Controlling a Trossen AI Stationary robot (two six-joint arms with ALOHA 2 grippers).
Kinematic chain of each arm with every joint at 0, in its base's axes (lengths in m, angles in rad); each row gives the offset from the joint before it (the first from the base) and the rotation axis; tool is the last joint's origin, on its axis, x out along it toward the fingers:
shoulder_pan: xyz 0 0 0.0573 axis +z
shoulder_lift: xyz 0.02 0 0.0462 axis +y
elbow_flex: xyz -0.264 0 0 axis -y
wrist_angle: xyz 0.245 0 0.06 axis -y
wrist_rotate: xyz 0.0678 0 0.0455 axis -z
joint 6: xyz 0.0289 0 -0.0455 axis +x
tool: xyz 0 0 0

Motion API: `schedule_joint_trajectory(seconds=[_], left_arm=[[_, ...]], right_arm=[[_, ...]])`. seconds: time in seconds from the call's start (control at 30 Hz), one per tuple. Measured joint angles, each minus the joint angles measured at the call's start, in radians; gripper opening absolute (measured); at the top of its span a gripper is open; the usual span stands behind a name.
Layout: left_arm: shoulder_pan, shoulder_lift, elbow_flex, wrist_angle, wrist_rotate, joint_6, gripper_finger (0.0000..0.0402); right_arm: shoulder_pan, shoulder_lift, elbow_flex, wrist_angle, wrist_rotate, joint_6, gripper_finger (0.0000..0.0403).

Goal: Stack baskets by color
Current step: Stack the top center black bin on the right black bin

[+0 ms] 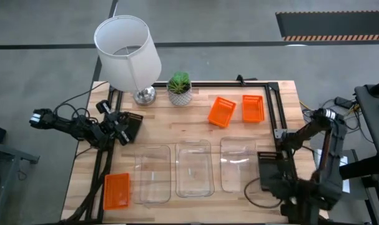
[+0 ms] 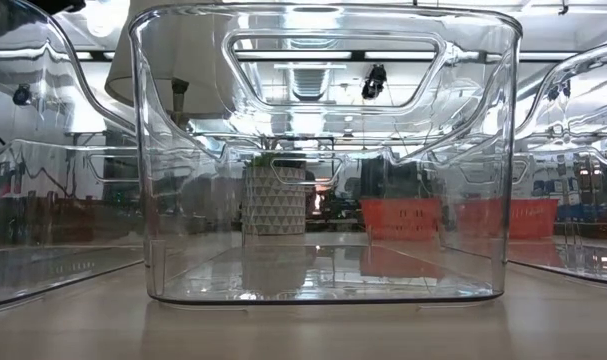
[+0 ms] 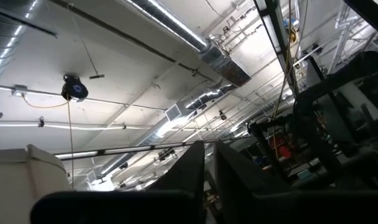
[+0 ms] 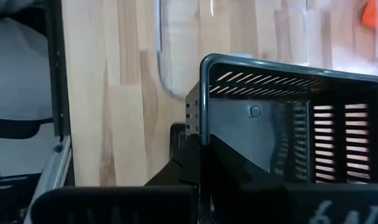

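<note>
You had the wooden table [image 1: 195, 128] with the white lamp [image 1: 127, 50] at its far left corner and a small potted plant [image 1: 180, 89] just beside the lamp's base.

Three clear baskets [image 1: 194, 169] lay side by side across the near middle of the table, open side up, close together. In the low view the middle one filled the picture, see-through, with a cut-out handle in its end wall. Two orange baskets [image 1: 221, 111] sat near each other at the far right, the left one turned at an angle. A third orange basket [image 1: 117, 190] lay alone at the near left corner, well apart from them.

Your right gripper [image 4: 198, 149] was at the near right edge of the table, clamped shut on the side wall of a black basket [image 4: 288, 124]. That basket had slotted walls and a smooth rim, and it was held in the air next to the rightmost clear basket.

Your left gripper [image 3: 210, 149] was over the left edge of the table, pointing up toward the ceiling. Its fingers were drawn together with only a slit between them, and nothing showed in that slit.
</note>
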Motion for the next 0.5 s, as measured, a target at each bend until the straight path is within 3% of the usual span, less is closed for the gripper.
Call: schedule_joint_trajectory(seconds=[0.13,0.5], left_arm=[[0.000,0.016,0.000,0.001,0.000,0.000,0.0019],[0.000,0.031,0.000,0.006,0.000,0.000,0.0019]], right_arm=[[0.034,0.042,-0.041,-0.004,-0.003,0.079,0.0009],[0.045,0.133,-0.094,0.010,-0.055,0.105,0.0009]])
